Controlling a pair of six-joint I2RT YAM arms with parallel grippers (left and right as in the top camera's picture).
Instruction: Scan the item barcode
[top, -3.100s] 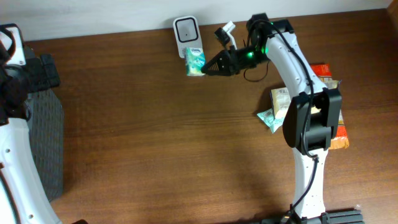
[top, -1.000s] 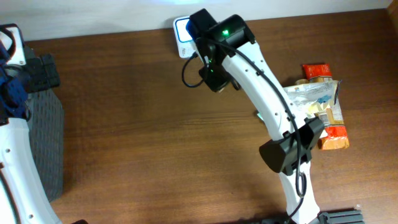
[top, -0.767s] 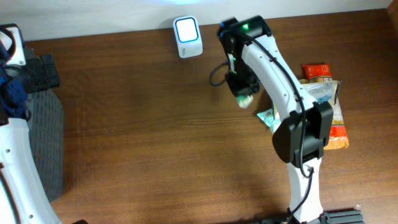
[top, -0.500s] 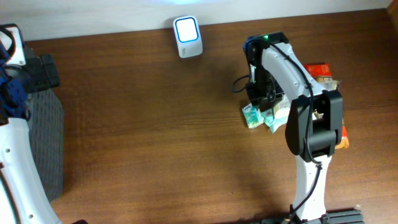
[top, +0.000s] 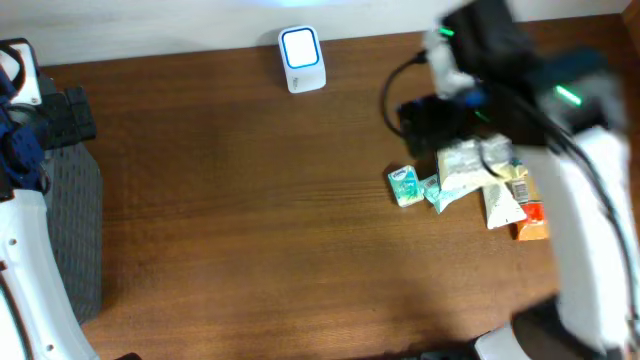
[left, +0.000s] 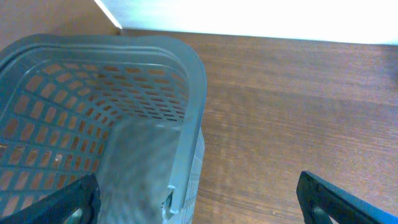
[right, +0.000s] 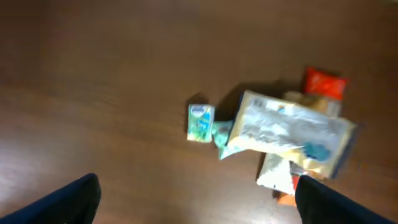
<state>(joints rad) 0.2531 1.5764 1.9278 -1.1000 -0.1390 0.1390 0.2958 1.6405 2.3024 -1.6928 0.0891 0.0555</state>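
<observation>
1. The small green-and-white packet (top: 403, 186) lies on the brown table (top: 250, 220), free of both claws, at the left end of a heap of packets (top: 478, 172). A scrap of teal wrapper sits between the two, and I cannot tell whether they touch.
2. An orange-red pack (top: 532, 222) pokes out at the heap's right end.
3. The scanner (top: 302, 60), white with a lit blue face, stands at the table's far edge, well apart from the packet. Only bare wood lies between them.
4. A grey mesh basket (top: 75, 230) sits at the left edge of the table, beside the left arm (top: 25, 260). From there to the packet the tabletop is open.
5. The right gripper (right: 199, 202) hangs above the table with its jaws wide and nothing between them. In its wrist view the packet and the heap lie ahead of it.
6. The left gripper (left: 196, 200) is spread wide too, holding nothing, over the basket's right-hand rim, part over mesh and part over wood.
7. The right arm (top: 585, 190) is smeared in the overhead view. It hides the table's right edge and part of the far right corner.
8. The right wrist view is soft, so no print or barcode on the packet can be made out.
9. Only the tips of the fingers show in either wrist view.
</observation>
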